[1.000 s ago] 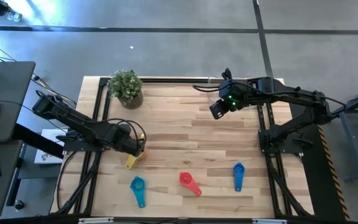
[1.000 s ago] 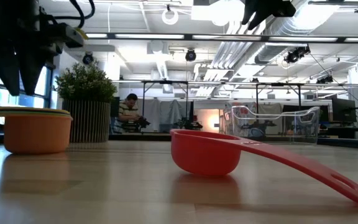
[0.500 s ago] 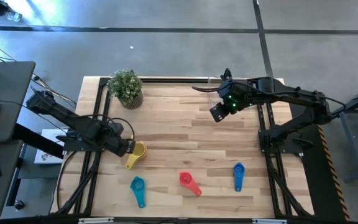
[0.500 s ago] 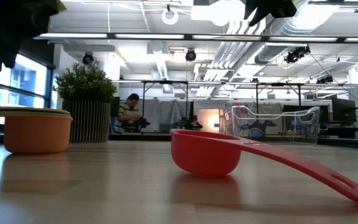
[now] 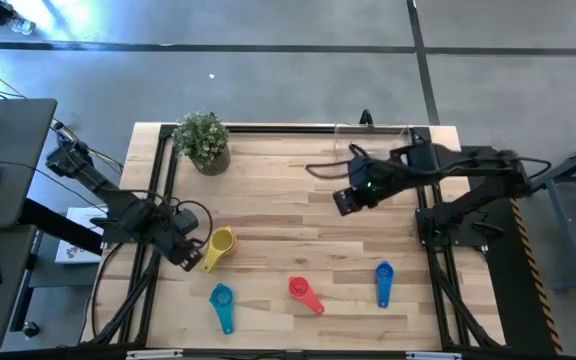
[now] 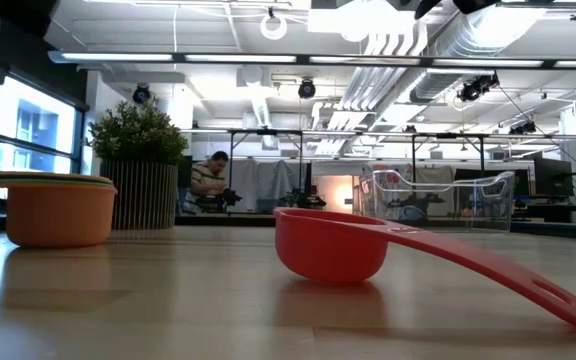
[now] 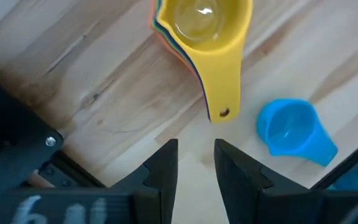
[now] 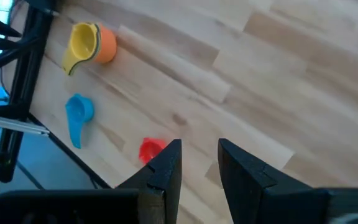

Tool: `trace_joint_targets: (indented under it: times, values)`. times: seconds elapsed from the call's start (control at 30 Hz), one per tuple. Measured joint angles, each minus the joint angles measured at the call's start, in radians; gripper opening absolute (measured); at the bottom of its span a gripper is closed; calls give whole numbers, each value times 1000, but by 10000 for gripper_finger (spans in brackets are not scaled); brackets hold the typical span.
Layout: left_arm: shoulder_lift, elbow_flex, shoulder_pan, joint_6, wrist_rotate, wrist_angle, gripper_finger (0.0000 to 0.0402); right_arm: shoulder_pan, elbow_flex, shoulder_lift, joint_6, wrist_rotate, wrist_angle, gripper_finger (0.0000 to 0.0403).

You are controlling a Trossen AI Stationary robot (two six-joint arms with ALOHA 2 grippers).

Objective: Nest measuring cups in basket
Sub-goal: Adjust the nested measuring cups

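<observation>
Cups sit in four places along the near half of my table (image 5: 298,215): a nested stack (image 5: 221,243) with the yellow cup (image 7: 207,25) on top and orange (image 6: 58,212) outermost, then a light blue cup (image 5: 222,300), a red cup (image 5: 303,291) and a blue cup (image 5: 384,277), each lying alone and apart from the others. My left gripper (image 7: 196,163) hangs just beside the stack's yellow handle, fingers a narrow gap apart and holding nothing. My right gripper (image 8: 199,163) hovers above the table's far right part, fingers likewise slightly parted and empty. The basket (image 6: 438,198), clear-walled, stands at the far right edge, and a potted plant (image 5: 203,141) at the far left corner. A person (image 6: 206,182) sits in the room beyond.
</observation>
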Motion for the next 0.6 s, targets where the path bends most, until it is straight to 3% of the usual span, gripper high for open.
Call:
trace_joint_targets:
  times: [0.33,0.6]
  values:
    - [4,-107,-25,-14,17,11,94,109,0,93,123,42,55,97]
    - [4,-215,-14,-32,32,165,90,111,0,109,121,74,127,97]
